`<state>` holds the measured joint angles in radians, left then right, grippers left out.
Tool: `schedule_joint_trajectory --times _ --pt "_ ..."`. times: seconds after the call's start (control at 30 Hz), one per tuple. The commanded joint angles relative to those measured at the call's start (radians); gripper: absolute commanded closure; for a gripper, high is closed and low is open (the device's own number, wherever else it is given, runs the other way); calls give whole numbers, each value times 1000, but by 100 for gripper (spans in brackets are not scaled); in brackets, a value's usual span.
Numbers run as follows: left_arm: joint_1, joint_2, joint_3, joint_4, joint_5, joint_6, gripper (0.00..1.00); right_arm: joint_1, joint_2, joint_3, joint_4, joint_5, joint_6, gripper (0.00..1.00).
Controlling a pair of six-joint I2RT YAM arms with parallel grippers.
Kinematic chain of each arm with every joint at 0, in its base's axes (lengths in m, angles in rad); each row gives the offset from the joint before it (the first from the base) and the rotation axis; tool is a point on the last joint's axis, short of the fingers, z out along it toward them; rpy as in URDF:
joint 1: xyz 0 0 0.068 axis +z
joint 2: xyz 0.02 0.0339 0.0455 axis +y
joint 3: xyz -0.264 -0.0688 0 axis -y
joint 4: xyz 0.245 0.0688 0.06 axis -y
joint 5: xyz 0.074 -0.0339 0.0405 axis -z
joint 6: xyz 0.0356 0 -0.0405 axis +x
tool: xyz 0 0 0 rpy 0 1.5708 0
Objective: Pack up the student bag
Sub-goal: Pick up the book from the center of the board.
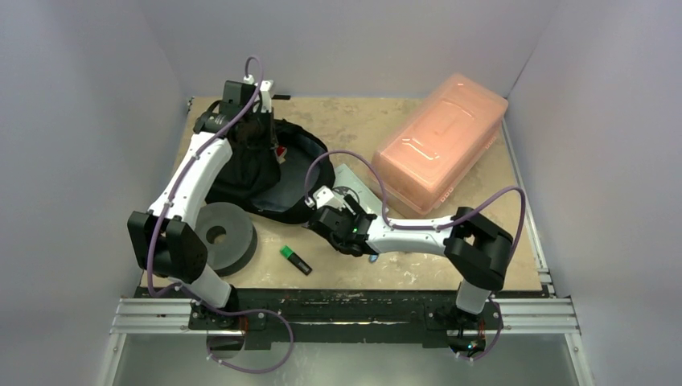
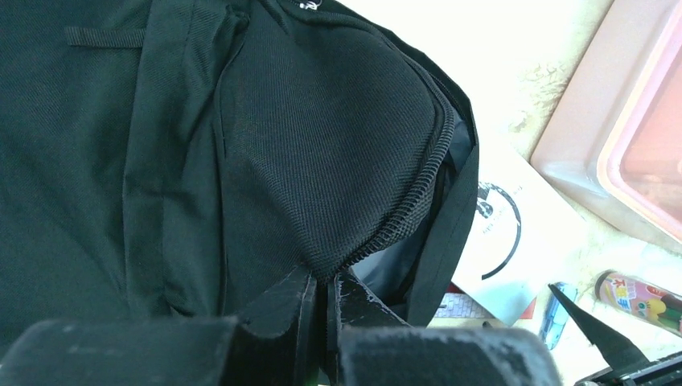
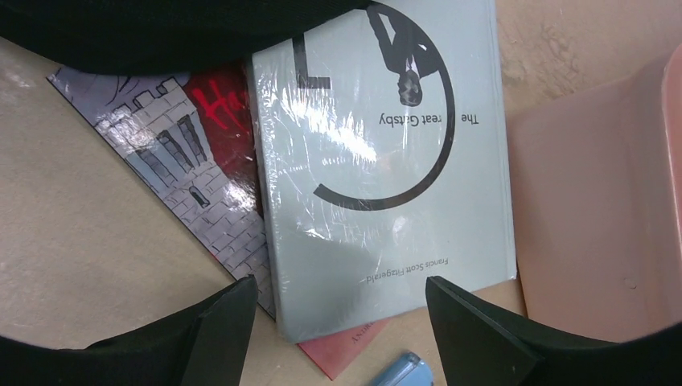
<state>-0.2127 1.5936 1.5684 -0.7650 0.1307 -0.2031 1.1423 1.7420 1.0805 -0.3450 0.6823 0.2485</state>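
Note:
The student bag, black fabric, lies at the back left of the table with its zipper mouth gaping. My left gripper is shut on the bag's zipper edge and holds that flap up; the closed fingertips pinch the fabric. My right gripper hovers open just right of the bag, above a pale grey book titled The Great Gatsby. The book sits between its spread fingers, which do not touch it. Its far edge runs under the bag.
Under the grey book lies a book with a castle and red on its cover. A blue pen lies near them. A translucent pink box stands at the back right. A grey foam ring and a green-capped marker lie at the front.

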Motion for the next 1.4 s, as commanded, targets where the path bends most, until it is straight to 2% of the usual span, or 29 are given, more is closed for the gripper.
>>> schedule_joint_trajectory --times 0.0,0.1,0.2,0.3,0.37,0.43,0.57,0.63,0.73,0.8,0.87,0.93,1.0,1.13,1.37 --pt "1 -3 69 -11 -5 -34 95 -1 -56 24 9 7 10 20" --pt "1 -26 44 -1 -30 -51 85 -1 -76 17 12 -10 71 20" --pt "0 -50 24 -9 -26 -74 70 -2 -106 21 2 1 105 19" --pt "-5 -107 -24 4 10 -131 52 -15 -169 10 8 -22 124 18" --pt "-5 -160 -66 8 72 -184 32 -35 -223 -19 29 -62 142 18" --pt "-8 -238 -149 40 122 -262 25 -77 -276 -62 53 -102 163 20" --pt "-78 -446 -440 208 155 -511 23 -153 -366 -144 103 -187 190 36" --pt "-198 -521 -577 320 106 -636 24 -168 -389 -176 126 -200 197 37" --pt "-377 -543 -767 521 35 -838 26 -175 -394 -193 134 -199 194 37" --pt "-492 -520 -852 638 -60 -928 28 -185 -390 -202 149 -199 186 37" --pt "-603 -494 -897 692 -224 -976 29 -202 -381 -217 174 -224 176 38" --pt "-691 -462 -926 745 -365 -1004 30 -215 -370 -225 194 -239 169 42" --pt "-730 -425 -965 852 -486 -1040 30 -218 -354 -227 210 -242 165 47" --pt "-735 -333 -1026 1000 -542 -1115 33 -229 -316 -233 251 -255 151 54" --pt "-734 -258 -1027 973 -588 -1269 48 -258 -282 -224 270 -254 148 69"
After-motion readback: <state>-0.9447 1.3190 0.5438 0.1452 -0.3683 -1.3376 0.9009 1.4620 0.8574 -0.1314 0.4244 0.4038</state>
